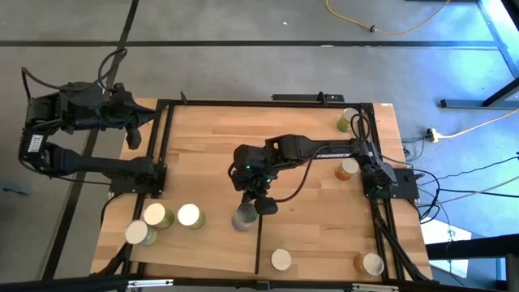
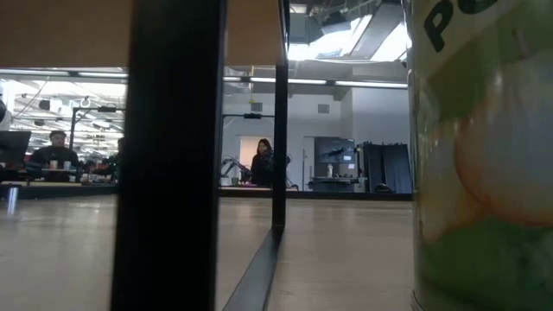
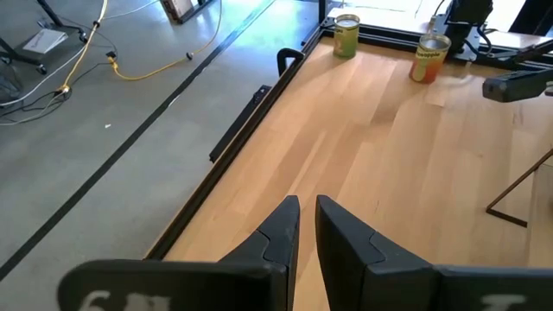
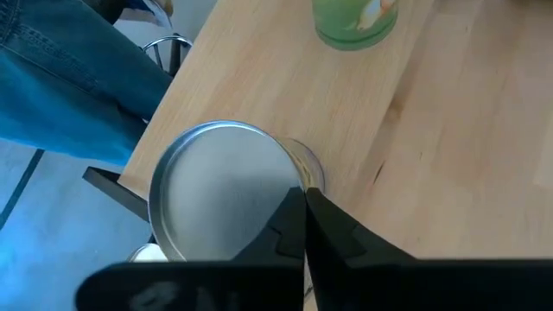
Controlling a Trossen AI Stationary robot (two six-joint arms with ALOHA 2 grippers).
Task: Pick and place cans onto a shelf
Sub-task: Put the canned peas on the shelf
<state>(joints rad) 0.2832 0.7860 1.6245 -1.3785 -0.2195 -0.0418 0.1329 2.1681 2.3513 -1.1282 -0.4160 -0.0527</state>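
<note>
My right gripper (image 1: 258, 204) reaches to the table's middle, shut, fingers slanting down; its tips (image 4: 304, 197) stand at the rim of a silver-topped can (image 4: 223, 188), which also shows beside the gripper from above (image 1: 243, 218). My left gripper (image 3: 307, 207) waits raised over the table's far left corner, fingers close together with nothing between. Other cans stand upright on their bases: three at the near left (image 1: 156, 216), one near the front (image 1: 280, 259), one at the near right (image 1: 371, 264), two at the far right (image 1: 349, 120). The shelf's dark divider (image 1: 259, 247) stands at the near middle. My right gripper's shut fingertips (image 4: 298, 207) stand over the silver-topped can's rim (image 4: 294, 168), coming from above at a slant. Whether they touch the rim I cannot tell. The can stands upright.
A black frame (image 1: 166, 130) rims the tabletop. In the low view a dark upright (image 2: 168, 155) and a large green can (image 2: 484, 173) fill the foreground. A person in blue jeans (image 4: 60, 78) stands by the table's near edge. Bare wood lies between the arms.
</note>
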